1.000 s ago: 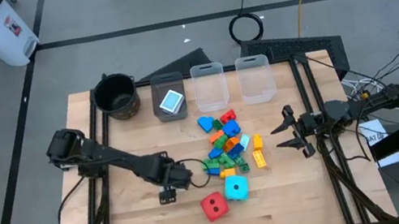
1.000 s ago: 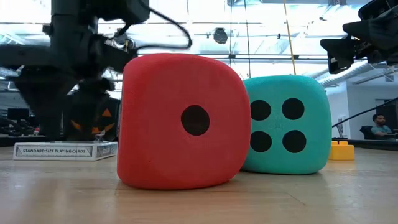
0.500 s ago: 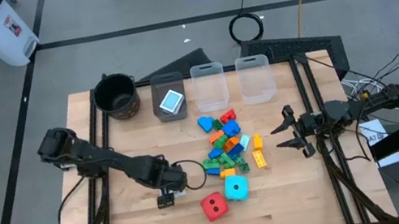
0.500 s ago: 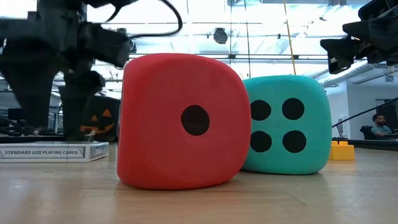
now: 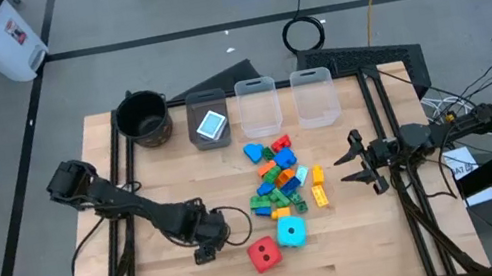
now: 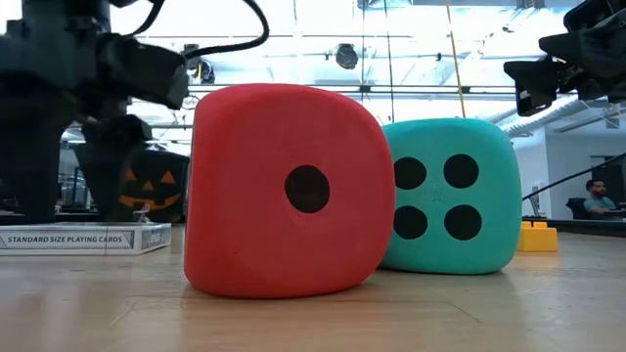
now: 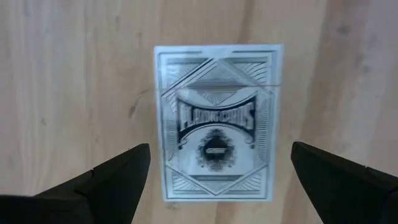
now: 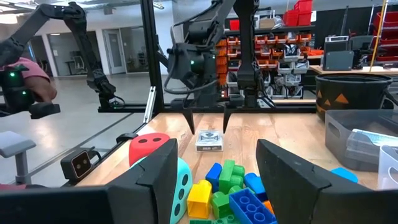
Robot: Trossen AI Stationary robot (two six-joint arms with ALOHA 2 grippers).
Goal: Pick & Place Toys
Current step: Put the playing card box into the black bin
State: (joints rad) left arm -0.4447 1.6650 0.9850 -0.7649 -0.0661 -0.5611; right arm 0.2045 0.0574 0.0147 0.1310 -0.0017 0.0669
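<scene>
Cards: the pack point(image 7: 214, 121) lies flat on the table point(image 5: 365, 239), left of the red cube point(image 5: 263, 254), its long axis running along the left gripper's point(image 7: 217, 180) view. That gripper hangs straight above it, fingers point(image 7: 112, 177) spread wide to either side, holding nothing. Bricks point(image 5: 279, 178) sit mid-table. The right gripper point(image 5: 357, 164) waits half open, empty, at the right edge.

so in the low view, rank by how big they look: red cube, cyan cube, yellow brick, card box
1. red cube, though it sits nearest the camera
2. cyan cube
3. card box
4. yellow brick
</scene>
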